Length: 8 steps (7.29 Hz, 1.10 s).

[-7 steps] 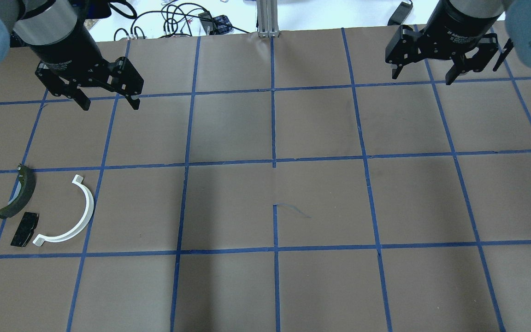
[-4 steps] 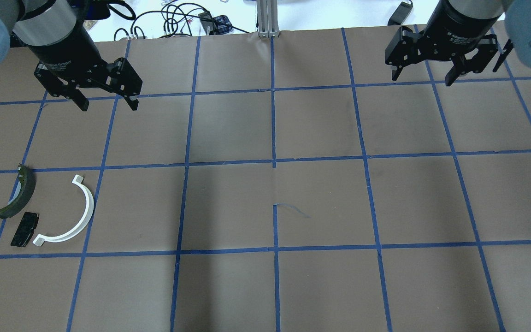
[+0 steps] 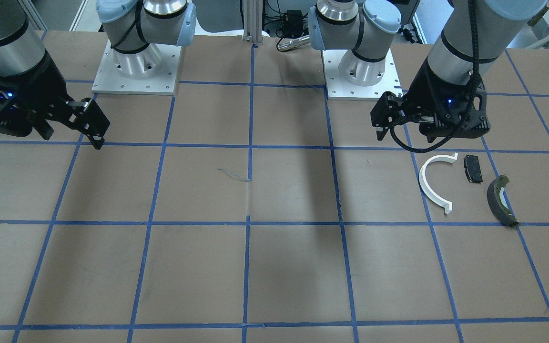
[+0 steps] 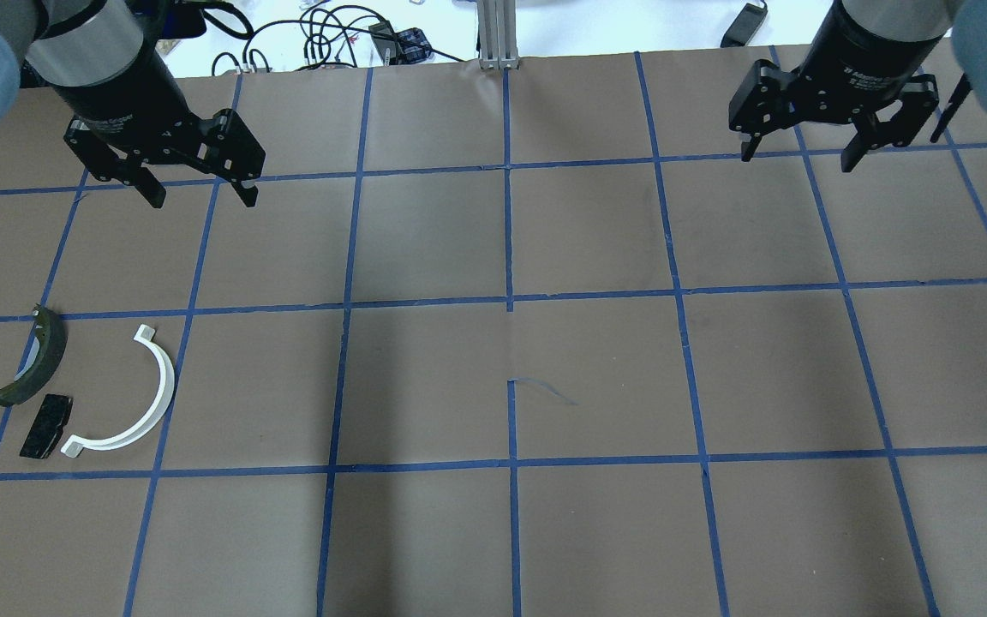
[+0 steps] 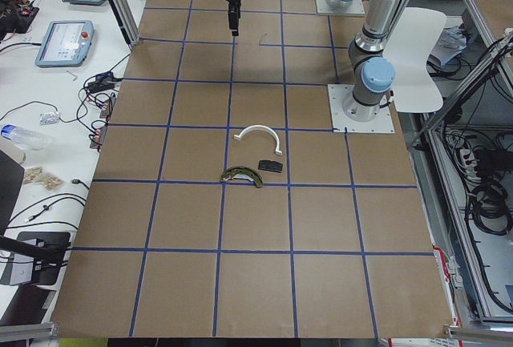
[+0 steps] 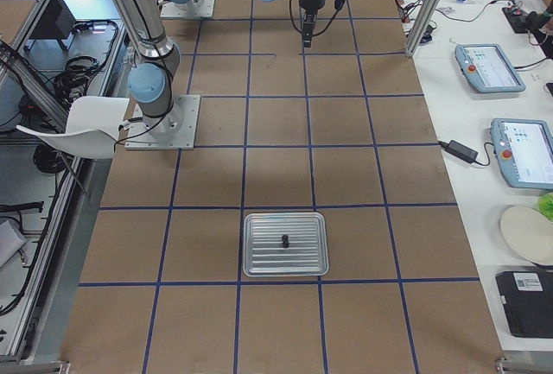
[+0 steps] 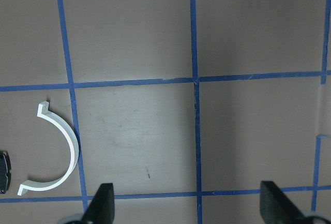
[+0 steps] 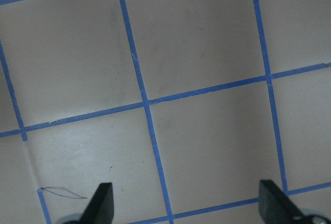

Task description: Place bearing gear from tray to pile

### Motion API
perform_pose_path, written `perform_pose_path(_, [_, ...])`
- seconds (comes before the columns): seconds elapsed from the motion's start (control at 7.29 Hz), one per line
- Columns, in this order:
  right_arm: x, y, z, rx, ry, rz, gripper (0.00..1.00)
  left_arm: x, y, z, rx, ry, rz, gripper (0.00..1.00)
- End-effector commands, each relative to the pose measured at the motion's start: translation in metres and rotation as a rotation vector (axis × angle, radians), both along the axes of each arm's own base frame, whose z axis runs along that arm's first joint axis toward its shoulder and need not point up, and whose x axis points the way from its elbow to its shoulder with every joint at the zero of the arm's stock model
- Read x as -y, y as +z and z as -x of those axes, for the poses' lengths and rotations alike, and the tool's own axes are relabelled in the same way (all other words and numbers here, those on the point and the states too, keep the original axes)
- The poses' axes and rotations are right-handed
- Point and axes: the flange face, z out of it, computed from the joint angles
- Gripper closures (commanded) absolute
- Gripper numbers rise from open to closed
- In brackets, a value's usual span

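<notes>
Bearing gear: A small dark piece [image 6: 284,240] sat at the middle of the tray [image 6: 259,263], caught only by the right-end camera and too small to show its form; nothing touched it.
Tray: The ribbed metal tray lay flat at the right end of the table [image 4: 596,377], well apart from both my grippers.
Pile: The pile [image 3: 472,167] lay on the left side, nearer my base than my left gripper. It held a white half-ring arc [image 4: 170,386], a black pad [image 4: 45,426] just beside the arc's near end, and an olive curved shoe [image 4: 41,367] just beside the pad on its left. No gear was among them.
Left gripper: My left gripper [image 4: 202,193] hung over the table beyond the pile, jaws wide apart and empty.
Right gripper: My right gripper [image 4: 796,158] hung over the far right squares, jaws likewise wide apart with nothing between them. Its wrist camera showed only brown paper and blue tape lines [image 8: 151,125].
Done: By my reading, nothing; the gear was not yet picked from the tray.
Left to do: Everything, I judged. I had to reach right to the tray, close on the gear, lift it, carry it the length of the table and set it down beside the arc, pad and shoe.
</notes>
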Motion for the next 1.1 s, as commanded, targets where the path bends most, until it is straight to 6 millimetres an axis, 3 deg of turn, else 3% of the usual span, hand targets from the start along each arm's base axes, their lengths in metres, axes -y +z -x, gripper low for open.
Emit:
perform_pose_path(0.0, [0.011, -0.010, 0.081, -0.003, 0.084, -0.037, 0.00, 0.000, 0.000, -0.001, 0.001, 0.001, -0.001, 0.00])
perform_pose_path(0.27, [0.012, -0.041, 0.200, 0.031, 0.239, -0.081, 0.00, 0.001, -0.001, -0.001, 0.001, 0.001, -0.001, 0.00])
perform_pose_path(0.55, [0.004, -0.091, 0.326, 0.022, 0.445, -0.074, 0.00, 0.001, -0.001, -0.001, 0.001, 0.001, -0.001, 0.00])
perform_pose_path(0.69, [-0.007, -0.133, 0.395, 0.034, 0.440, -0.083, 0.00, 0.001, -0.001, -0.001, 0.000, 0.001, -0.001, 0.00])
perform_pose_path(0.82, [-0.024, -0.164, 0.451, 0.026, 0.418, -0.064, 0.00, 0.000, 0.000, -0.001, 0.001, 0.001, 0.000, 0.00])
perform_pose_path(0.96, [-0.031, -0.193, 0.493, -0.017, 0.411, -0.035, 0.00, 0.001, -0.001, 0.000, -0.002, 0.001, -0.001, 0.00])
